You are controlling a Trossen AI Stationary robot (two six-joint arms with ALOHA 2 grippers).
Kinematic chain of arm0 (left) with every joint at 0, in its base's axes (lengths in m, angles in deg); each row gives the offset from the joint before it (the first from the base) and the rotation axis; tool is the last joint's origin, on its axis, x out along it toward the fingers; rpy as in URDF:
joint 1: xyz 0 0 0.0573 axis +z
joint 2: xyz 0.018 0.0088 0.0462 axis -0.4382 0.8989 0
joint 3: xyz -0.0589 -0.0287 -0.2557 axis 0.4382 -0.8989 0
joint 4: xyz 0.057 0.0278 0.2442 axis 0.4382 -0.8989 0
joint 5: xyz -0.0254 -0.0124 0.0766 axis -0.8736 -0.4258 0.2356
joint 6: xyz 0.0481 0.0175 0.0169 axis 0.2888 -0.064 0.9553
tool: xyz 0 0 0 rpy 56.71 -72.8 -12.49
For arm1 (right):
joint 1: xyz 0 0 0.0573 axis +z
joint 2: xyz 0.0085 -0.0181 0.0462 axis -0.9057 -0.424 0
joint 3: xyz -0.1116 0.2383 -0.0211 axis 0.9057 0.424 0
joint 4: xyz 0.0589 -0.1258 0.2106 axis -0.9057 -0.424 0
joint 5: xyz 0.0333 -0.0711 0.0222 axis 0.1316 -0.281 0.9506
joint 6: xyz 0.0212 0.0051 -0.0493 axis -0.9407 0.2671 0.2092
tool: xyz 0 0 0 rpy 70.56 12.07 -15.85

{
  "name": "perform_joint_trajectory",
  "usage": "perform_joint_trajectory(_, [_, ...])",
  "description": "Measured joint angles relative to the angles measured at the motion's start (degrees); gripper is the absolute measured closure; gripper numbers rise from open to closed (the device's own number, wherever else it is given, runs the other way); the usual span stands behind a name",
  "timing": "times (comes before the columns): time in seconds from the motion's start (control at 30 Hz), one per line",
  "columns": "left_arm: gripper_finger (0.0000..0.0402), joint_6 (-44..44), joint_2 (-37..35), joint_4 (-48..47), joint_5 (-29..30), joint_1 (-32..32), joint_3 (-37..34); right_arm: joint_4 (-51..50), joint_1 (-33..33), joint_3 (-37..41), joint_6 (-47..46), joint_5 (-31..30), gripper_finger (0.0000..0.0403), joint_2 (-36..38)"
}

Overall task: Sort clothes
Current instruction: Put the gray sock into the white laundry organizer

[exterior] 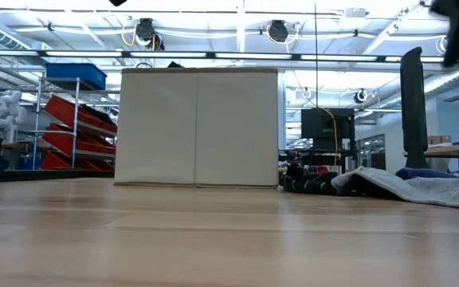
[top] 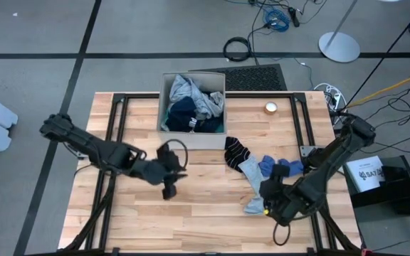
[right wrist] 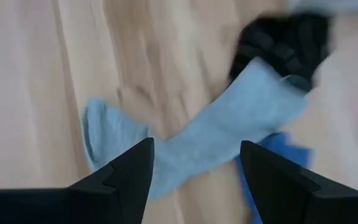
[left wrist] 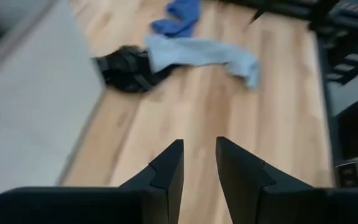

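- The clothes are in two groups: some sit piled in the beige box point(top: 193, 137) at the back middle of the table point(top: 134, 220), the rest lie loose on the wood to the box's front right.
- In the box, a grey garment point(top: 191, 92) lies on top, with a navy one point(top: 184, 114) below it and a strip of turquoise point(top: 221, 126) at the rim.
- On the table, the striped black socks point(top: 235, 151) lie just beside the box's front right corner.
- A long pale grey-blue piece point(top: 252, 179) touches the socks and runs toward the table's front edge.
- Small blue pieces point(top: 276, 168) lie just beside that long piece, on its right.
- The right gripper point(top: 270, 206) hovers over the front end of the pale piece; its fingers point(right wrist: 126, 174) are spread wide with the fabric showing between them, not gripped.
- The left gripper point(top: 169, 190) hangs over bare wood in front of the box, well apart from the loose clothes; its fingers point(left wrist: 166, 174) stand a narrow gap apart and hold nothing.
- A small round object point(top: 270, 108) sits near the back edge, right of the box.
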Motion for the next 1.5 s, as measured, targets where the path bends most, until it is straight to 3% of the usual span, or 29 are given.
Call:
perform_joint_trajectory(0.17, [0.0299, 0.06, 0.1, 15.28, 1.78, -3.43, -6.96, 10.91, -0.72, 9.7, 0.05, 1.33, 0.0177, -0.06])
perform_joint_trajectory(0.3, [0.0299, 0.11, 0.1, 24.6, 3.82, -4.89, -12.07, 13.3, -2.78, 14.65, -2.45, -2.39, 0.0177, -0.01])
perform_joint_trajectory(0.43, [0.0299, 0.1, 0.1, 31.95, 4.53, -5.28, -16.07, 16.42, -4.86, 18.94, 0.41, -1.03, 0.0177, 0.0])
perform_joint_trajectory(0.67, [0.0299, 0.39, 0.1, 35.64, 5.48, -5.23, -18.42, 23.54, -6.74, 22.38, 10.13, 1.86, 0.0177, 0.03])
perform_joint_trajectory(0.87, [0.0299, 1.18, 0.11, 36.67, 5.8, -5.24, -18.51, 25.07, -8.78, 24.34, 11.68, 3.95, 0.0177, 0.05])
perform_joint_trajectory(1.13, [0.0299, 9.9, 0.1, 45.11, 8.84, -6.05, -18.51, 39.42, -10.67, 31.85, 12.22, 10.39, 0.018, 0.42])
perform_joint_trajectory(1.3, [0.0299, 12.26, 0.12, 47.9, 8.99, -6.04, -18.51, 39.75, -10.57, 32.69, 9.8, 10.79, 0.0234, 0.42])
perform_joint_trajectory(1.5, [0.0299, 12.11, 0.12, 48.2, 8.97, -6.03, -18.51, 41.14, -10.57, 32.86, 10.07, 11.27, 0.0361, 0.38])
